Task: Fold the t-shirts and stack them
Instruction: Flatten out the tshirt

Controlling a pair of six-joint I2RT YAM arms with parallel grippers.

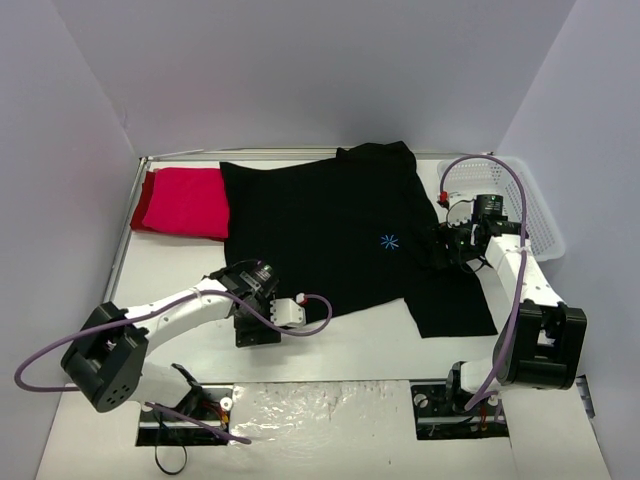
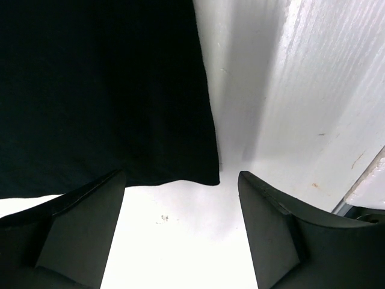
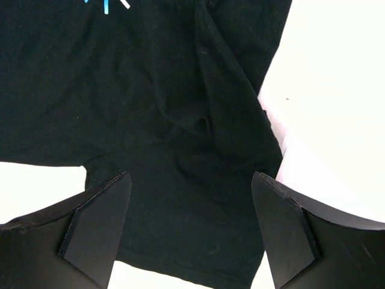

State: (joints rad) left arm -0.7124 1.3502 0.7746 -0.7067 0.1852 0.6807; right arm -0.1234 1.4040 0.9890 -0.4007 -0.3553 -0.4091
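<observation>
The spread shirt (image 1: 320, 235) lies in the middle of the table (image 1: 350, 350), with a folded shirt (image 1: 185, 203) against its far-left edge and a basket (image 1: 535, 215) to its right. The left gripper (image 1: 258, 335) hangs at its near-left corner, and the right gripper (image 1: 445, 248) hangs over its right sleeve.

Bare table (image 1: 350, 350) fronts the black shirt (image 1: 320, 230); basket (image 1: 535, 205) crowds the far right.

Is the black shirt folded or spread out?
Spread out. The black shirt lies mostly flat on the table, with its blue mark facing up and one sleeve sticking out at the near right. A layer is folded over by the right sleeve.
</observation>
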